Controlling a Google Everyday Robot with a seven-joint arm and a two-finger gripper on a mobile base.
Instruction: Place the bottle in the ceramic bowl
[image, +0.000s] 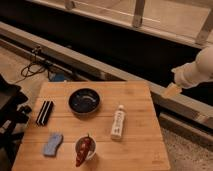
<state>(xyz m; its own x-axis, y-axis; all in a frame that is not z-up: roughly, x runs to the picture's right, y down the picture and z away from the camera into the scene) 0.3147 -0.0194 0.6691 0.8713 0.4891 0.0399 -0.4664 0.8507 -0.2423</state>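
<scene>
The bottle (118, 122) is slim and white with a white cap and a pale label. It lies on the wooden table (140, 150), right of centre, cap pointing away. The ceramic bowl (84, 101) is dark, glossy and round. It sits at the table's middle back, left of the bottle and apart from it. My gripper (171, 90) is at the end of the white arm (197, 70), off the table's back right corner, well away from the bottle and holding nothing.
A small white cup with a red pepper (84, 148) stands near the front edge. A blue sponge (52, 143) lies front left. A black striped block (45, 112) lies at the left. A black chair (9, 107) is left of the table. Cables (35, 67) lie on the floor behind.
</scene>
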